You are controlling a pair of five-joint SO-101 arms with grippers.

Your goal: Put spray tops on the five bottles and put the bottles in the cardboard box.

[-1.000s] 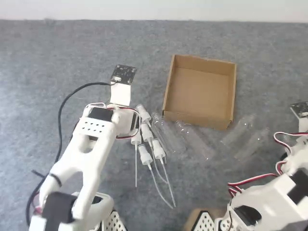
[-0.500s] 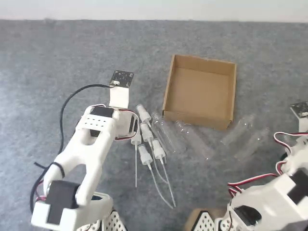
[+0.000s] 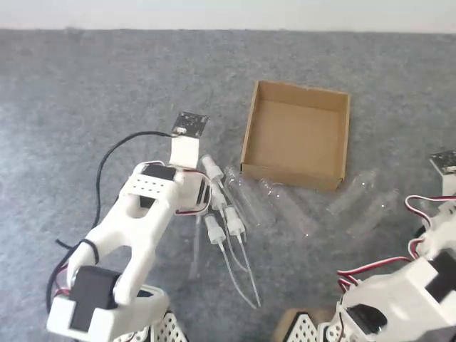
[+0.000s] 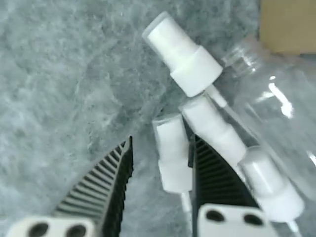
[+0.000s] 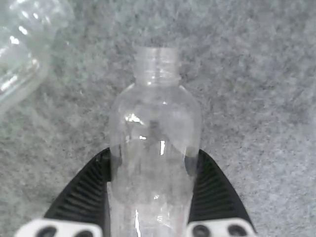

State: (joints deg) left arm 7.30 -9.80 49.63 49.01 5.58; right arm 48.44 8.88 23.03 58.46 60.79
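The left hand (image 4: 162, 144) slides over, spread around a white plastic spray top (image 4: 173, 160). The right hand (image 5: 153, 157) pinches a clear plastic bottle (image 5: 155, 113).

a grey, felt-like cover (image 3: 71, 107) lies under everything, evenly lit with soft shadows; along its far edge runs a pale strip (image 3: 228, 14), possibly a wall.

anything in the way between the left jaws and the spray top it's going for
Nothing visible. The left gripper has its open jaws astride one spray top; a neighbouring top lies right beside one jaw.
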